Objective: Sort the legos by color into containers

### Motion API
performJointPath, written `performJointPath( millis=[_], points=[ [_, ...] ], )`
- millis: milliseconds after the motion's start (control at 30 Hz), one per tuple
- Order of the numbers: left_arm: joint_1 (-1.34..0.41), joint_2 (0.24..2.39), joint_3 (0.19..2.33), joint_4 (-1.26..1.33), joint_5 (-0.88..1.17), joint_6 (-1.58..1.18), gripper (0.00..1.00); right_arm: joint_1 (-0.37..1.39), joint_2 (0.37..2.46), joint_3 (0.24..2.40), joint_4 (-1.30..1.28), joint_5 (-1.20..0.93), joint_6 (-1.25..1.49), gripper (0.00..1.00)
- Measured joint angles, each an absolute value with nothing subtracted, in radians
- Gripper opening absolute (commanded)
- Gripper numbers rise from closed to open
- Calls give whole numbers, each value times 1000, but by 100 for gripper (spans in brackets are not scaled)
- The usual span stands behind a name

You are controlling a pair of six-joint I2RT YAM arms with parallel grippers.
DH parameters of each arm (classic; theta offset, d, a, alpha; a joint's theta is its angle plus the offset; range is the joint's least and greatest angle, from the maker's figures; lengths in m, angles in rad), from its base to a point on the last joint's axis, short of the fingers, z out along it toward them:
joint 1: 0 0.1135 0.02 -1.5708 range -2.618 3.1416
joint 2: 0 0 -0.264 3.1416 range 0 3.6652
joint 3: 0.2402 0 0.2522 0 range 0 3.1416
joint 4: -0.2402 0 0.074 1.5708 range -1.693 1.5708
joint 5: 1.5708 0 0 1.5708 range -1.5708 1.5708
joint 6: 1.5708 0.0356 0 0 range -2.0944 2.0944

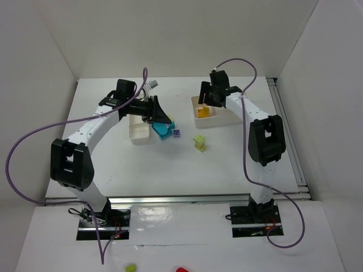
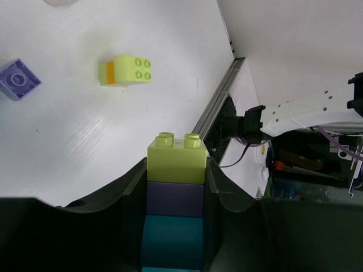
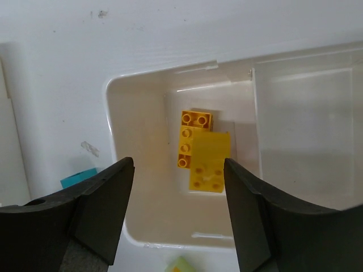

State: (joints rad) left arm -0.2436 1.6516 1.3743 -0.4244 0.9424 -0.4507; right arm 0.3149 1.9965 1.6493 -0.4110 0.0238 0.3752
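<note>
My left gripper [image 2: 177,170] is shut on a stack of legos [image 2: 176,198]: a lime brick on the outer end, then a purple one, then teal. From above, this stack [image 1: 163,130] hangs beside the narrow container [image 1: 139,131]. My right gripper [image 3: 177,164] stands open over the end compartment of the wider container [image 3: 142,226], and nothing is between its fingers. Yellow-orange bricks [image 3: 201,154] lie in that compartment. A lime brick with an orange layer [image 2: 126,71] and a single purple brick [image 2: 19,79] lie loose on the table.
The loose lime brick [image 1: 199,141] and purple brick [image 1: 177,133] sit between the two containers, in front of them. The wider container [image 1: 227,116] has further compartments to the right. A metal rail [image 1: 289,141] runs along the table's right edge.
</note>
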Motion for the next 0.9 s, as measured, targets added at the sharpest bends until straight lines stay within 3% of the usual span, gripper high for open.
performJointPath(
  millis=[133,200,367,500,667,900],
  points=[
    [-244,1699,1414,-439,948,-441,0,313,1987,1663,-444,23,360,72],
    [-244,1720,1431,-442,963,-435,0,308,1968,1660,-460,9,349,60],
    [-244,1785,1497,-444,1041,-417,0,305,1822,1550,-449,-118,342,54],
    [-244,1831,1537,-437,1125,-397,0,303,1694,1440,-397,-287,348,71],
    [-246,1893,1559,-432,1050,-400,0,303,1645,1385,-373,-376,355,72],
    [-302,1959,1520,-453,655,-396,0,308,1646,1369,-408,-313,358,74]
  ],
)
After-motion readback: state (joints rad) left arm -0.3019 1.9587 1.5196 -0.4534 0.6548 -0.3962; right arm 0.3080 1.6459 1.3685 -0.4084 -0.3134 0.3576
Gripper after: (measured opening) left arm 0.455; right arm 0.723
